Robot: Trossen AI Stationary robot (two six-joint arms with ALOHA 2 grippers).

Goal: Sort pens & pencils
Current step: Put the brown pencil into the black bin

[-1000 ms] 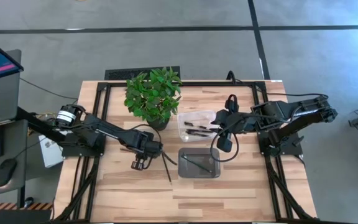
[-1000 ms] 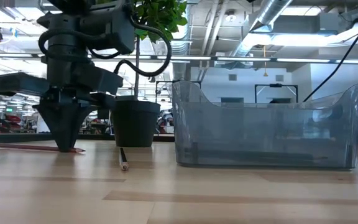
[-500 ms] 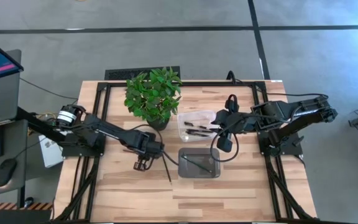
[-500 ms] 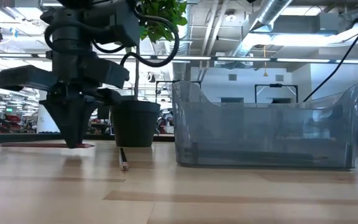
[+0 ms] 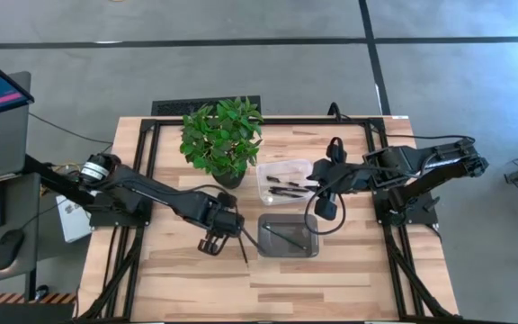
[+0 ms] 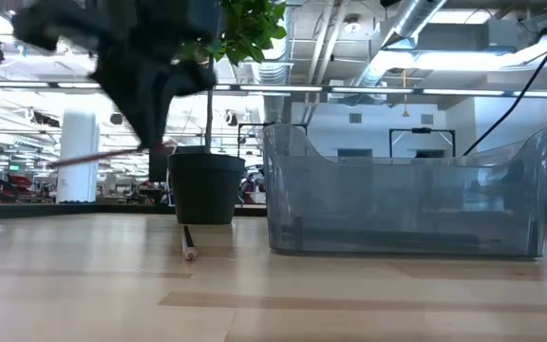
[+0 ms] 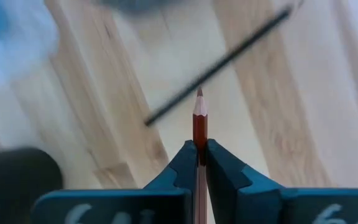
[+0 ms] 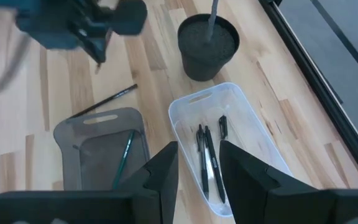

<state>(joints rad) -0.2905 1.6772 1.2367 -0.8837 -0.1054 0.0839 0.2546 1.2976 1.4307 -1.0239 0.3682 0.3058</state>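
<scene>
Two bins sit near the middle of the worktop (image 5: 349, 270). The clear bin (image 5: 283, 181), just beside the potted plant (image 5: 222, 137), holds three short black pens (image 8: 207, 155) lying lengthwise on its floor, two of them side by side and the third a little apart, nearer the pot. The grey bin (image 5: 288, 237), closer to the front edge and just beside the clear one, holds one slim green pencil (image 8: 124, 154) lying aslant across its bottom.

The left pincer (image 5: 220, 239) is off the worktop just left of the grey bin, its fingers closed tight on a reddish pencil (image 7: 199, 121); the left wrist view shows the sharpened tip sticking out past the fingertips (image 7: 184, 155). In the low view the pincer is raised above the wood, blurred, with the pencil's shaft poking out sideways.

A dark pencil (image 5: 241, 246) lies loose on the bare worktop between the left pincer and the grey bin, close to that bin's left wall; in the low view it lies on the wood in front of the black pot (image 6: 205, 186).

The right pincer (image 5: 323, 176) hangs by the right rim of the clear bin, above the worktop. Its fingers (image 8: 160, 177) stand parted with a plain gap between them and nothing in it
</scene>
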